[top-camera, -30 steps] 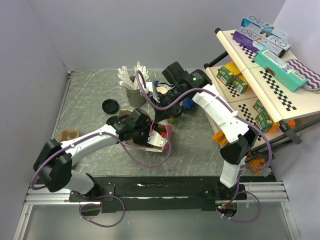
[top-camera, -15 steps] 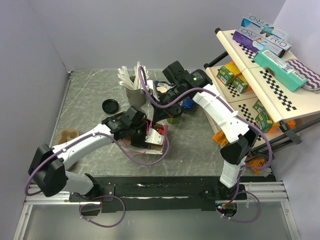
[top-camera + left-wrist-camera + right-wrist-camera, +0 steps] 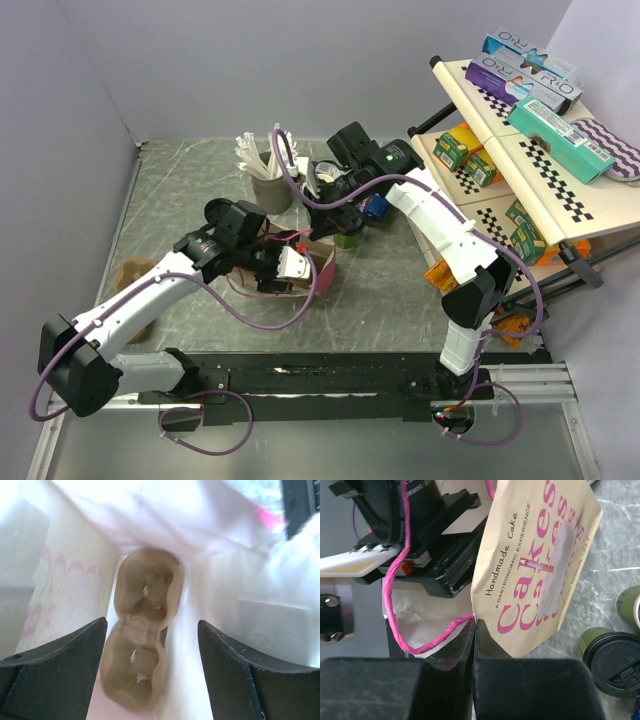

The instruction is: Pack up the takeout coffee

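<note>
while sunk in the mouth of the paper bag (image 3: 322, 262) from the near left, holds nothing: left gripper (image 3: 152, 622), jaws spread wide, only air between them. below those jaws, at the bottom of the bag, a brown pulp cup carrier (image 3: 140, 660) with two wells, lying flat, touched by neither finger. pale bag walls on both sides, pink print on the left one.

just beyond, right gripper (image 3: 475, 625): jaws fully closed, pinching the bag's rim right where the pink twisted handle (image 3: 395, 605) meets it. bag upright on the worktop (image 3: 180, 170), mouth open, printed face reading "handmade cake" turned to the right wrist camera.

takeout coffee (image 3: 615, 662): outside the bag, upright on the worktop just beside that printed face, black lid on, dark green side showing under it. sits beneath the right arm in the top view, clear of both grippers. next to it a second green rounded thing (image 3: 630, 605), cut off by the frame edge; cannot tell what.

farther back, a grey pot of pale sticks (image 3: 265, 178). at the far right, a slanted rack (image 3: 520, 150) carrying boxes.
</note>
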Motion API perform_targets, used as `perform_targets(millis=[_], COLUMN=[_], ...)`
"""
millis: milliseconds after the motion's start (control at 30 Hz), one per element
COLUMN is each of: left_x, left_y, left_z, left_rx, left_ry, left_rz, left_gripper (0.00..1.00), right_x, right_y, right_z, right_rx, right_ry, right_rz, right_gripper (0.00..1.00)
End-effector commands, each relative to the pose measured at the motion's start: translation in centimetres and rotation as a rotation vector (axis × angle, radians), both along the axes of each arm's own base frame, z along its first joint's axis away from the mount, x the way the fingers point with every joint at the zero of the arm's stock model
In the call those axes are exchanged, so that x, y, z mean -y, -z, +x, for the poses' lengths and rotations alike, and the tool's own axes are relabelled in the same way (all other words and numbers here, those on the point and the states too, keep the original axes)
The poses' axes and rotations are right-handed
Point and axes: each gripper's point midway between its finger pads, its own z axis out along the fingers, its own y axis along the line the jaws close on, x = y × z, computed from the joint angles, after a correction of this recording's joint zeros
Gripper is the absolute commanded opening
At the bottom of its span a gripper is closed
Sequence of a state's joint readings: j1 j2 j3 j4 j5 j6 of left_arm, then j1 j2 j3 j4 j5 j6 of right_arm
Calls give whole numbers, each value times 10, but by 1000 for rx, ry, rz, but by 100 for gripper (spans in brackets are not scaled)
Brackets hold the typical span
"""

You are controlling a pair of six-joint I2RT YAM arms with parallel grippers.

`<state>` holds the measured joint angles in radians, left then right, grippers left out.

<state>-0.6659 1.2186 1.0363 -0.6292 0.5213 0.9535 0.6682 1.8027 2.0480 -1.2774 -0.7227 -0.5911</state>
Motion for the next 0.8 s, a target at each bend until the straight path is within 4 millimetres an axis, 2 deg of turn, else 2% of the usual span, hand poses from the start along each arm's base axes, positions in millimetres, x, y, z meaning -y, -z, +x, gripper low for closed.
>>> perform_targets(millis=[0,100,267,400,433,533,567,633,667,767], left_x=[13,15,16,18,20,16,12,3,-4,-16], left_y=[-21,-38,-110,-143,-158,-179,-195,-202,-205,-177], left_z=[-18,-19,-15,-26,-24,-25,-28,-25,-29,-34], left_rx=[-59,-32,49,50,80,105,144,195,235,242], left_ry=[69,97,130,173,176,122,104,42,35,30], left_rz=[-111,-173,-368,-432,-464,-521,-560,-568,-564,-457], left_gripper=[78,76,73,73,73,73,74,75,77,80], right_x=[2,3,2,-1,-2,-2,-2,-1,-2,-4], right_y=[3,5,10,8,7,3,2,0,1,0], right_z=[4,8,13,16,17,19,19,19,18,21], right_rx=[2,6,9,12,15,30,33,38,37,42], right_ry=[49,57,74,84,84,88,87,91,89,96], right_rz=[-36,-49,-66,-55,-54,-47,-46,-43,-44,-34], right_gripper=[0,0,0,0,0,0,0,0,0,0])
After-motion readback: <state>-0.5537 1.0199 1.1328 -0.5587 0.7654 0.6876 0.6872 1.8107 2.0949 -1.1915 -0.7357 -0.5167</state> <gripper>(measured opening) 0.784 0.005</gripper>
